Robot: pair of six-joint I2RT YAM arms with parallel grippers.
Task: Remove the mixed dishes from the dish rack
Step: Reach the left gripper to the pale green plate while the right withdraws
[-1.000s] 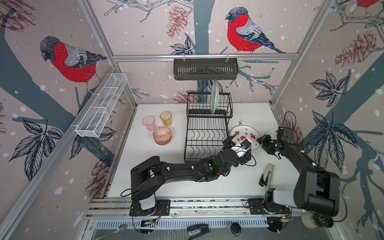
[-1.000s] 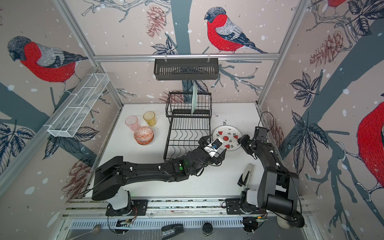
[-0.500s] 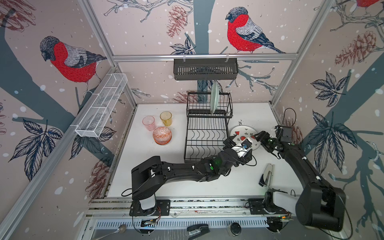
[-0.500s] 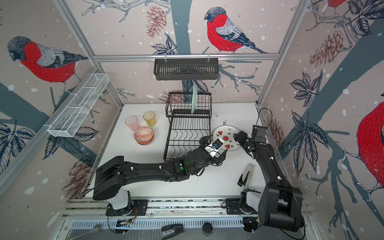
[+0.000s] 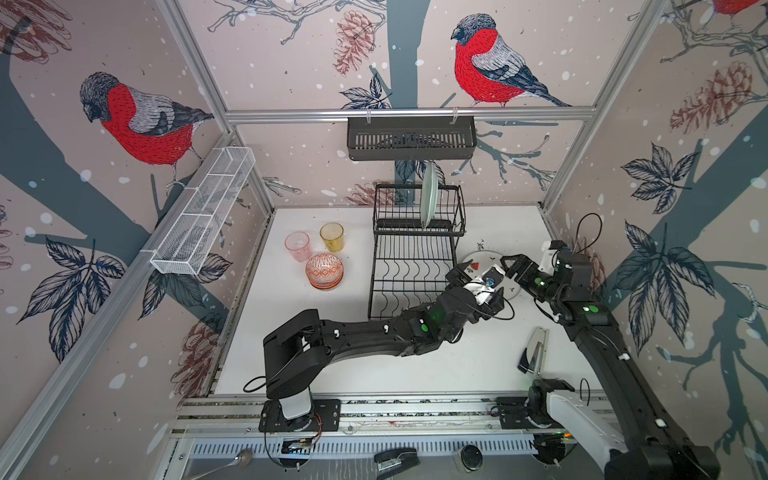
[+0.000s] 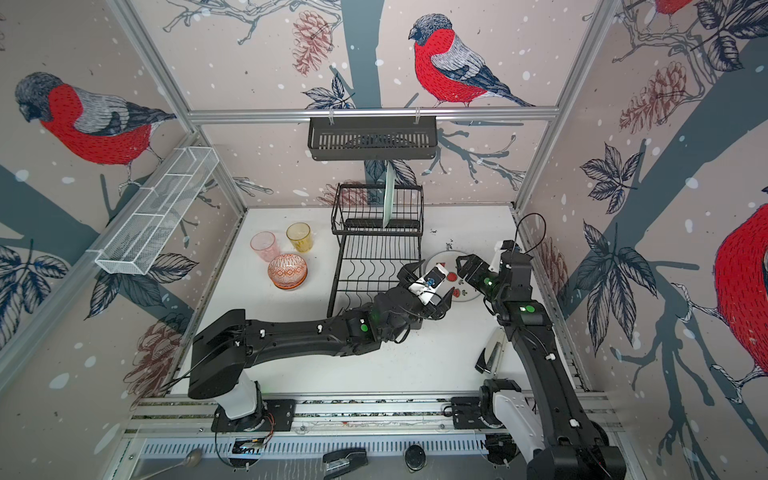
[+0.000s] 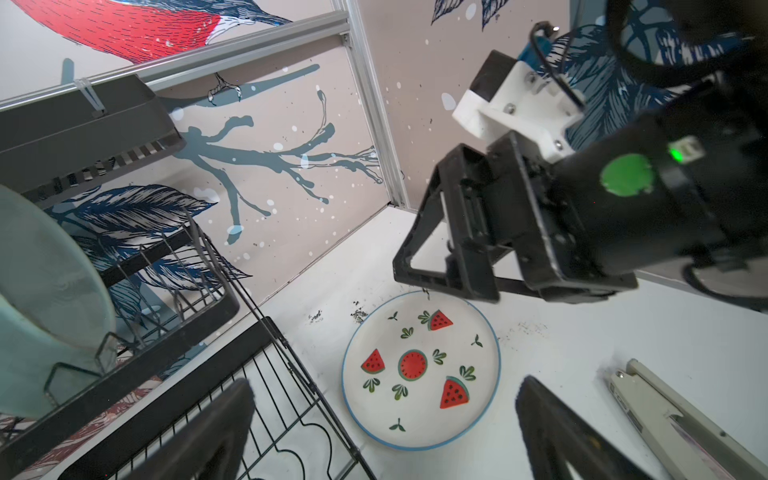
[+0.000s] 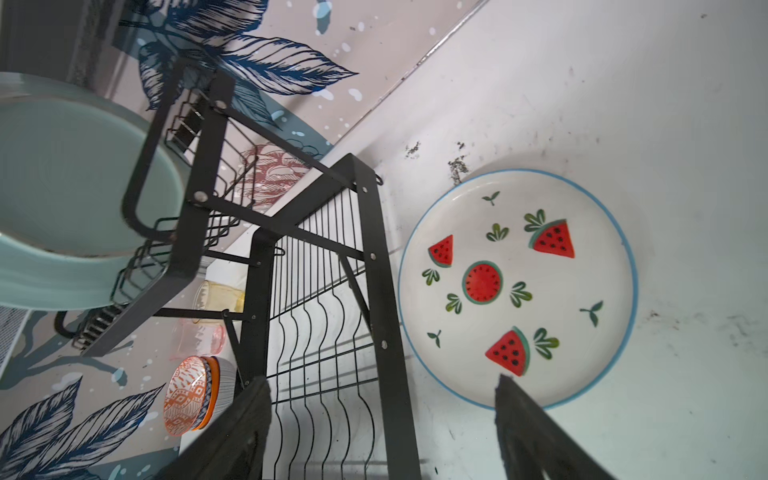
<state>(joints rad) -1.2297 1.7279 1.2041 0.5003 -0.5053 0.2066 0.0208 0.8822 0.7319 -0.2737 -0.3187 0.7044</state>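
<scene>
Near the right edge of the white surface [image 5: 415, 365], the right gripper [image 5: 510, 267] had swung over the watermelon plate [image 8: 515, 286] lying beside the dish rack [image 5: 415, 266], fingers opened wide, the left gripper [image 5: 477, 286] likewise; only the mint plate [image 5: 429, 195] remained racked.

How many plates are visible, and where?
2. A pale mint plate stands upright in the dish rack's upper basket; a watermelon-patterned plate lies flat on the table beside the rack. I see no others.
</scene>
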